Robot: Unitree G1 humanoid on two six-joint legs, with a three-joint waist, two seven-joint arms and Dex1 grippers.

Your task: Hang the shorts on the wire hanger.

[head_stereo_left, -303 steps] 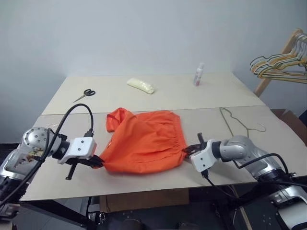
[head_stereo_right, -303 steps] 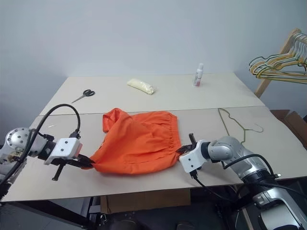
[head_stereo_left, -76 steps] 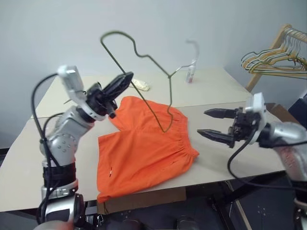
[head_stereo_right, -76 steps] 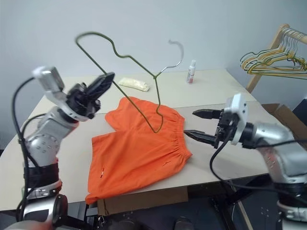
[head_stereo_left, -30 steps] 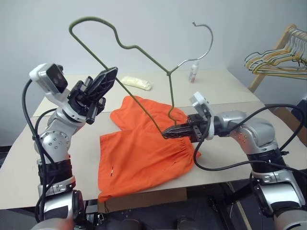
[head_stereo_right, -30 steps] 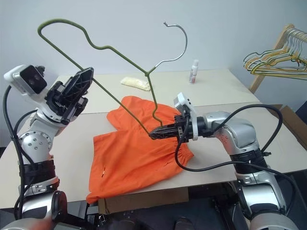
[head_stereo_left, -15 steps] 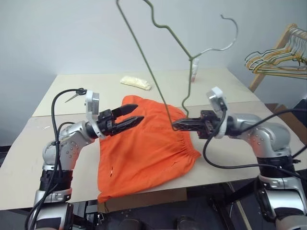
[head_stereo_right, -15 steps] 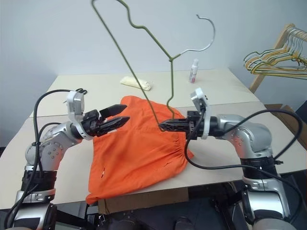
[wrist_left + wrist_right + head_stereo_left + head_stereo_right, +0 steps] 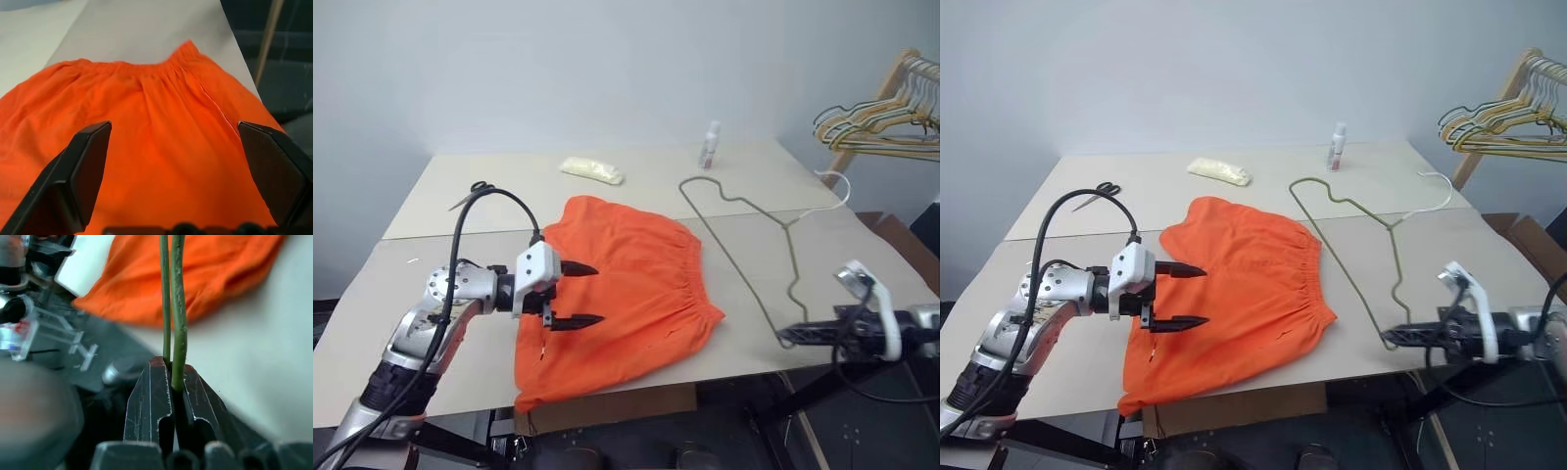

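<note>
The orange shorts (image 9: 626, 279) lie spread on the table (image 9: 431, 284), waistband toward the right. My left gripper (image 9: 592, 294) is open just above their left part, its fingers pointing right; in the left wrist view the open left gripper (image 9: 173, 126) frames the shorts (image 9: 156, 112). The thin dark green wire hanger (image 9: 787, 225) lies low over the table's right side, its hook toward the far right edge. At the table's front right edge my right gripper (image 9: 791, 335) is shut on the hanger's near corner, and the wrist view shows the right gripper (image 9: 171, 369) clamping the hanger (image 9: 177, 308).
At the back of the table are scissors (image 9: 1092, 198), a pale yellow pouch (image 9: 592, 170) and a small bottle (image 9: 709, 147). A wooden rack with several hangers (image 9: 876, 113) stands off the table to the right. A cardboard box (image 9: 896, 240) sits beyond the right edge.
My left gripper let go of the hanger, opened and dropped onto the shorts. My right gripper swung the hanger from upright in the air down and to the right, to the table's front right edge.
</note>
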